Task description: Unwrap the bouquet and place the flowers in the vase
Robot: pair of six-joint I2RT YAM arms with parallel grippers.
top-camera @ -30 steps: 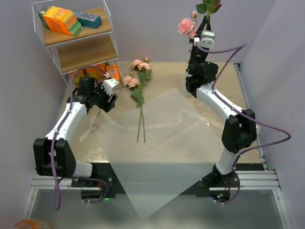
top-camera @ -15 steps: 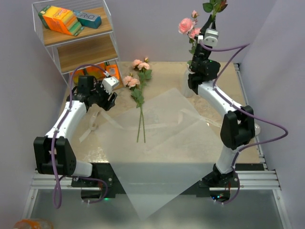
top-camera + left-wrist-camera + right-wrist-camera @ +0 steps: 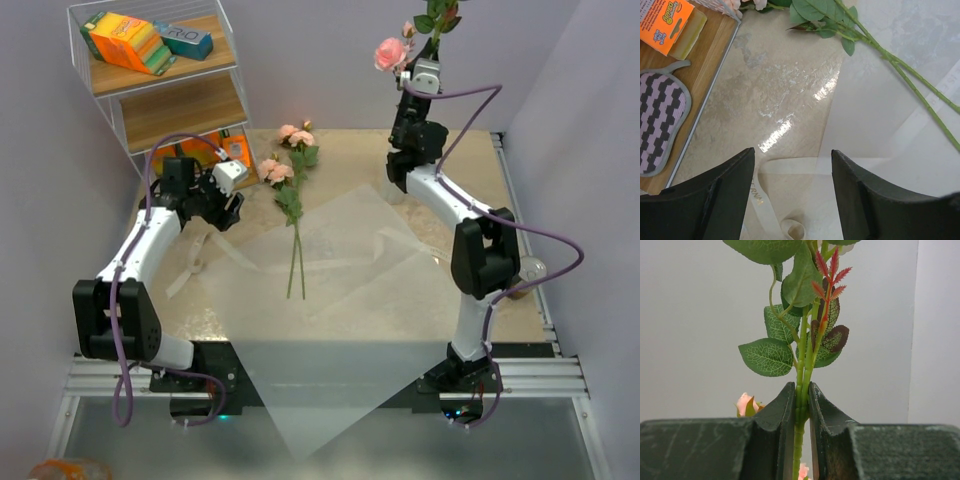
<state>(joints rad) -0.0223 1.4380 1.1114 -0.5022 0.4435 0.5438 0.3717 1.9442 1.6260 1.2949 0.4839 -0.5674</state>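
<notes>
Top external: shelf (image 3: 185,110) beside loose flowers (image 3: 276,170)

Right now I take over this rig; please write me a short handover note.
Right gripper: shut on rose stems, raised high at the far right.
Left gripper: open, empty, low over the ribbon beside the shelf.
Paper: unwrapped, lying flat; other roses lie across its far edge.
Vase: I cannot make it out in these views.
Left: the held roses and those on the paper into the vase.
</notes>
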